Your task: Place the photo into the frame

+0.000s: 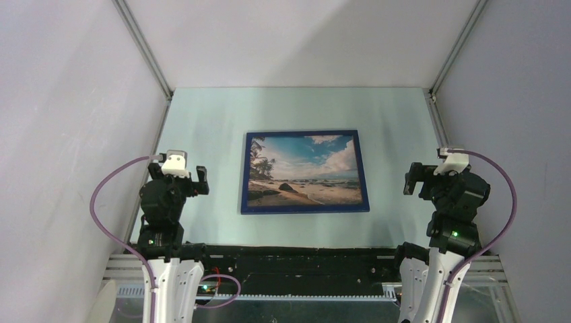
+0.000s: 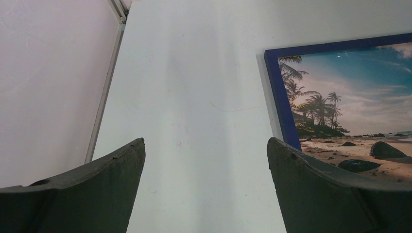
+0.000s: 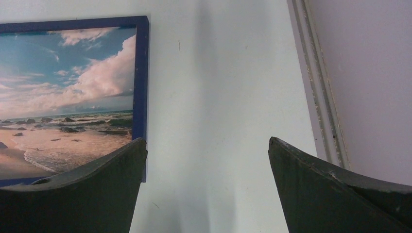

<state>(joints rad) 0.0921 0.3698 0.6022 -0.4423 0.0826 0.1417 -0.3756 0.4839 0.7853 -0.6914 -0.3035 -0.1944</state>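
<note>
The beach photo (image 1: 304, 170) lies face up inside the dark blue frame (image 1: 305, 208) in the middle of the table. The frame's rails surround the print on all sides. My left gripper (image 1: 190, 180) is open and empty, raised left of the frame. In the left wrist view the frame's left rail (image 2: 282, 92) and the photo's palm trees (image 2: 316, 104) show at the right, beyond my open fingers (image 2: 311, 189). My right gripper (image 1: 417, 177) is open and empty, raised right of the frame. The right wrist view shows the frame's right rail (image 3: 141, 82) and the photo (image 3: 68, 92) at the left.
The pale table (image 1: 202, 121) is enclosed by white walls. A metal rail (image 1: 433, 114) runs along the right wall's foot, and another runs along the left (image 2: 104, 97). The arm bases stand on a black bar (image 1: 296, 259) at the near edge.
</note>
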